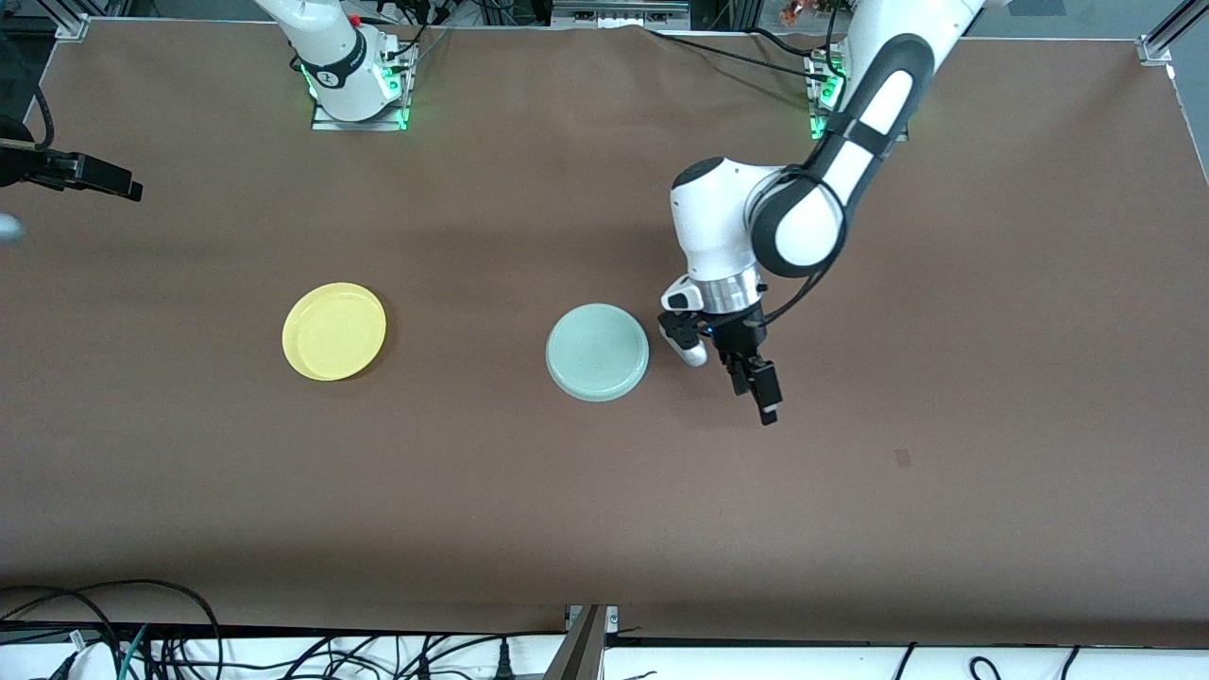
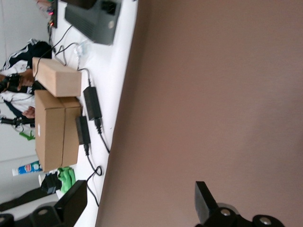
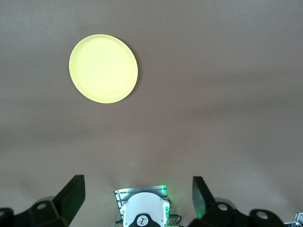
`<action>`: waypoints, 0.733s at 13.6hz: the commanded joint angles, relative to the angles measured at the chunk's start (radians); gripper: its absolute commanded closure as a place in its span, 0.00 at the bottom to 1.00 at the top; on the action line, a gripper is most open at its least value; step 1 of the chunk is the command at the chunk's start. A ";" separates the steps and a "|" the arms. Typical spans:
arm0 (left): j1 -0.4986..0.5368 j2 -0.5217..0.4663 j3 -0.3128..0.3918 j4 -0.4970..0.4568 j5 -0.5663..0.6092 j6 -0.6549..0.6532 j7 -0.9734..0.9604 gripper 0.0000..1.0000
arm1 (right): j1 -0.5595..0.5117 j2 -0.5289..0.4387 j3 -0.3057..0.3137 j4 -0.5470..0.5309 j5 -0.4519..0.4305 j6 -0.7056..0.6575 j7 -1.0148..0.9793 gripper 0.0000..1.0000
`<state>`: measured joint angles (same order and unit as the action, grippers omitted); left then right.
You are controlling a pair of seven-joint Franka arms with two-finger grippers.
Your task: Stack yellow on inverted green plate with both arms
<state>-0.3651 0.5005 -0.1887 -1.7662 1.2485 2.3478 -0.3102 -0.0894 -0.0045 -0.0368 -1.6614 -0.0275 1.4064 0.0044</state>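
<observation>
- The yellow plate (image 1: 334, 331) lies flat on the brown tabletop (image 1: 992, 378), rim up, toward the right arm's end. Nothing touches it.
- The green plate (image 1: 597, 351) lies on the tabletop near the middle, well apart from the yellow plate and at about the same distance from the front camera. Its flat underside appears to face up.
- The left gripper (image 1: 763, 392) hangs just beside the green plate, on the side toward the left arm's end, over bare tabletop. It is tilted so that it points diagonally down. It does not touch the plate.
- In the left wrist view the fingers (image 2: 204, 201) of the left gripper (image 2: 137, 203) are spread wide apart and hold nothing. Tabletop and a strip of white surface with a black cable show between them.
- That same view also shows cardboard boxes (image 2: 54, 123) and black power adapters (image 2: 92, 104) on a white surface at the edge of the tabletop.
- The right gripper (image 3: 137, 194) is raised high over the right arm's end of the tabletop, where the arm waits. In the front view it sits at the picture's edge (image 1: 94, 177).
- The right wrist view looks straight down on the yellow plate (image 3: 103, 68) and on the right arm's base (image 3: 144, 213). The right fingers (image 3: 201, 191) are released, wide apart, with nothing between them.
</observation>
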 commanded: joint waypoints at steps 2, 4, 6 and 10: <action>0.121 -0.062 -0.009 0.034 -0.220 -0.013 0.091 0.00 | -0.007 0.001 0.005 0.014 0.017 -0.017 -0.008 0.00; 0.178 -0.085 -0.012 0.063 -0.324 -0.054 0.192 0.00 | -0.007 0.001 0.003 0.014 0.017 -0.017 -0.008 0.00; 0.193 -0.105 -0.017 0.143 -0.467 -0.227 0.303 0.00 | -0.007 0.003 0.003 0.014 0.017 -0.017 -0.008 0.00; 0.190 -0.094 -0.011 0.370 -0.618 -0.591 0.454 0.00 | -0.006 0.001 0.006 0.014 0.014 -0.009 0.008 0.00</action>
<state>-0.1720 0.3935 -0.1976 -1.4844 0.6784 1.8651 0.0825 -0.0894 -0.0045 -0.0365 -1.6614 -0.0274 1.4063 0.0045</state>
